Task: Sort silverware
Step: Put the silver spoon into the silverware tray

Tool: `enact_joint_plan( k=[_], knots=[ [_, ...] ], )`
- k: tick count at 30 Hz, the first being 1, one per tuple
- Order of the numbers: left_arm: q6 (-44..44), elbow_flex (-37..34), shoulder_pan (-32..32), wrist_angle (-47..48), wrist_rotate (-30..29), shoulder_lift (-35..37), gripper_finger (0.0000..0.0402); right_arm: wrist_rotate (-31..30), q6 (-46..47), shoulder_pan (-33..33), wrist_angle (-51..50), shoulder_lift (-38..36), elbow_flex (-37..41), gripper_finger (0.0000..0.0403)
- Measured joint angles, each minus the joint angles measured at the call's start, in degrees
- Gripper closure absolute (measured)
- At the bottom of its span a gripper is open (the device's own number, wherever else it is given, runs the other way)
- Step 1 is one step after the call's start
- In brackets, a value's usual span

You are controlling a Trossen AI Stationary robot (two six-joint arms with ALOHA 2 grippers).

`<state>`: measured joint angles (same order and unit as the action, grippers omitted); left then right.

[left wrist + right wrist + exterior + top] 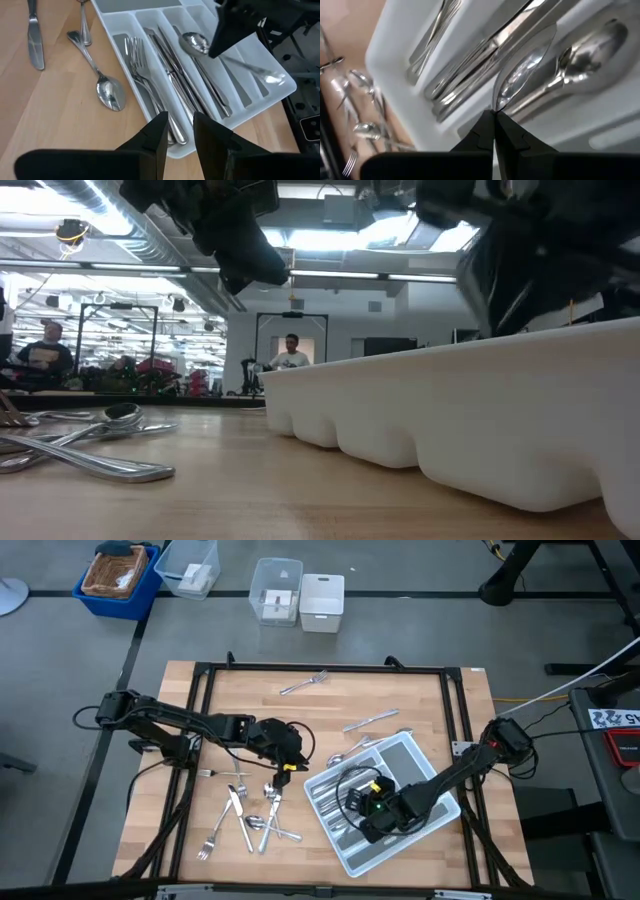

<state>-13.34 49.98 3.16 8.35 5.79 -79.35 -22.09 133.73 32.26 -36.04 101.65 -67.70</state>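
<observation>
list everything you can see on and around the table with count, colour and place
silverware: roughly a dozen loose silver forks, spoons and knives, mostly front left of the table, a few near the far edge and centre; more lie sorted in the tray
tray: one, light grey, compartmented, front right of the table, set at an angle
spoon: one, silver, pinched at its tip over a tray compartment
clear boxes: two, on the floor beyond the table
white bin: one, beside the boxes
blue bin: one, far left on the floor
people: at least two, in the room behind
left gripper: fingers slightly apart, empty, hovering beside the tray
right gripper: fingers shut on the spoon, over the tray
</observation>
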Motion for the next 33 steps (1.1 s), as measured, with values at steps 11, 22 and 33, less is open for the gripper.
enact_joint_plan(
  k=[11, 22, 33],
  knots=[
    [1.1, 0.0, 3.3, -0.3, 0.2, 0.0, 0.0320, 0.1, 0.0, -2.8, 2.9, 3.6, 0.0, 0.0398],
    [3.2, 0.1, 4.0, -5.1, 0.1, 0.0, 0.0320, -5.9, -0.4, -1.3, -5.6, 3.7, -6.3, 0.0398],
    [-11.0, 0.1, 5.9, -16.1, 0.1, -8.6, 0.0320, -2.9, 0.0, -0.8, -18.5, 3.7, -12.5, 0.0398]
  ],
)
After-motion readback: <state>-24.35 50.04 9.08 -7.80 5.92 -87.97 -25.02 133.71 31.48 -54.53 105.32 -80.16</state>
